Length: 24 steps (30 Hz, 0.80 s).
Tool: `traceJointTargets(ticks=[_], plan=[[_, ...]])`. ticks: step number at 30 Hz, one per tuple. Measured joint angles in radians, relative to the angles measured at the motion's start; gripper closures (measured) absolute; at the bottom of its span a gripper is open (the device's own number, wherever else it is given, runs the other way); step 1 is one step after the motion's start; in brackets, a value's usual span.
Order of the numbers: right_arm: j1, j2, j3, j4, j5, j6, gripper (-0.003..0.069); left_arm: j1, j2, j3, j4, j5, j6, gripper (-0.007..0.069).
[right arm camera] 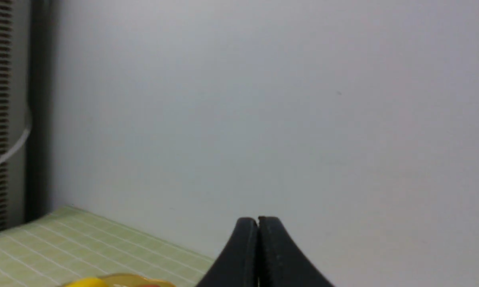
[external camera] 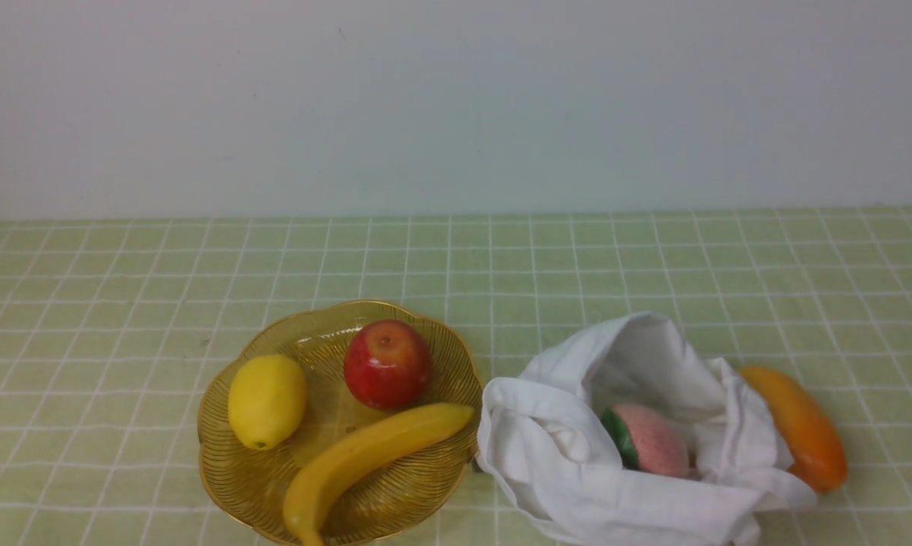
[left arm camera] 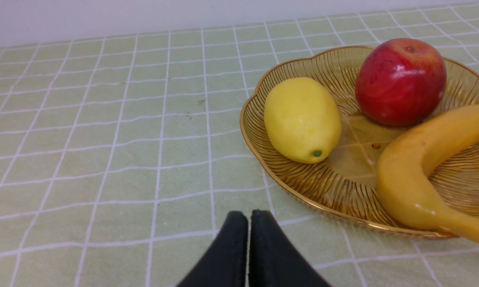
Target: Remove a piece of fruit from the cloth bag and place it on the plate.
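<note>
Claws: neither arm shows in the front view. Lower left of that frame, the plate [external camera: 251,485] carries the banana [external camera: 372,451], which lies across its near side with one end reaching over the rim, next to a lemon [external camera: 267,400] and a red apple [external camera: 387,364]. Lower right, the cloth bag [external camera: 547,455] lies open just beside the plate's rim. A pink fruit [external camera: 653,440] sits inside it, and a mango [external camera: 801,428] lies against its far side on the table [external camera: 122,303].

Left wrist view: left gripper [left arm camera: 248,213] pressed shut and empty, over bare table near the plate [left arm camera: 335,187]. The banana [left arm camera: 419,171] rests in the dish, apart from the claw.

Right wrist view: right gripper [right arm camera: 258,218] shut and empty, raised, facing the wall.

We judge the placement done, with only parking left. Advice: keep both claws closed and high. Route them away from the overhanging banana end and the bag's loose folds, so nothing gets nudged off the dish.
</note>
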<state>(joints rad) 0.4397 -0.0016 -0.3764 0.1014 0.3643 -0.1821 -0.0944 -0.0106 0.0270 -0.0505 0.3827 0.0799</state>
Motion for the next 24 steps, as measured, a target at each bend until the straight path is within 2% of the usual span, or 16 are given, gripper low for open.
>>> traceJointTargets(ticks=[2, 10, 15, 24], plan=[[-0.099, 0.000, 0.055, 0.000, 0.005, 0.000, 0.0673, 0.000, 0.000, 0.000, 0.000, 0.000, 0.000, 0.0632], [-0.341, 0.000, 0.299, 0.000, 0.011, 0.000, 0.0673, 0.000, 0.000, 0.000, 0.000, 0.000, 0.000, 0.0632], [-0.433, 0.000, 0.396, 0.008, 0.024, 0.008, 0.0673, 0.000, 0.000, 0.000, 0.000, 0.000, 0.000, 0.0632], [-0.477, -0.006, 0.397, 0.011, 0.022, 0.014, 0.0673, 0.000, 0.000, 0.000, 0.000, 0.000, 0.000, 0.0632]])
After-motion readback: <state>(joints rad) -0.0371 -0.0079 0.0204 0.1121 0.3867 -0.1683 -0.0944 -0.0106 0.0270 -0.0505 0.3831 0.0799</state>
